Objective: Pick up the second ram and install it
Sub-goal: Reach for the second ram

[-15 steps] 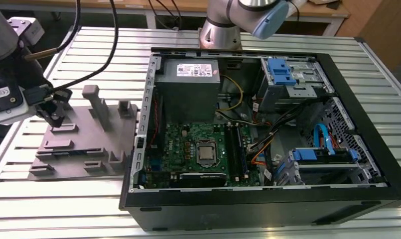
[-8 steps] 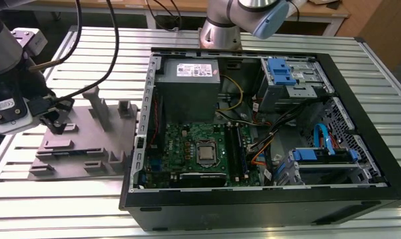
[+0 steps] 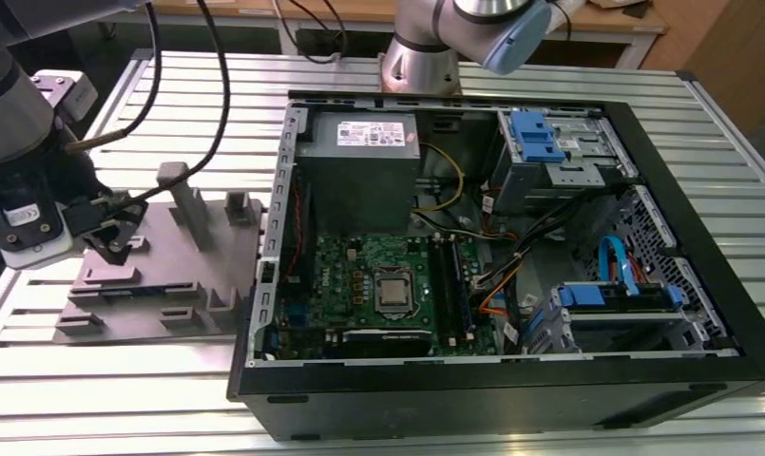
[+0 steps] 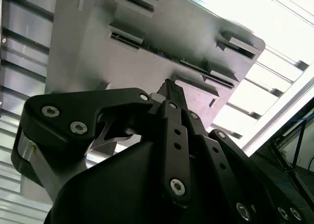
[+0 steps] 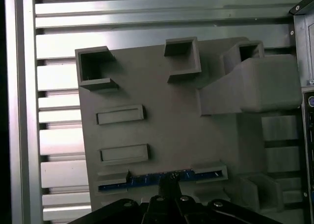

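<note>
The second ram (image 5: 137,181) is a thin blue-green stick lying on edge in a slot near one side of the grey tray (image 5: 162,131). In the exterior view it shows as a blue strip (image 3: 139,288) on the tray (image 3: 218,271), at the exterior view's left. My gripper (image 3: 112,247) hangs just above that strip, apart from it. In both wrist views its black fingertips come together in a point with nothing between them, in line with the stick's middle (image 5: 169,181) (image 4: 169,87). The stick's dark edge (image 4: 191,64) shows just past the tip.
The open computer case (image 3: 484,385) fills the middle and the exterior view's right, holding the green motherboard (image 3: 356,275), grey power supply (image 3: 356,152), blue drive brackets and loose cables. Upright pegs (image 3: 180,195) rise from the tray beside the gripper. A second robot base (image 3: 420,57) stands behind the case.
</note>
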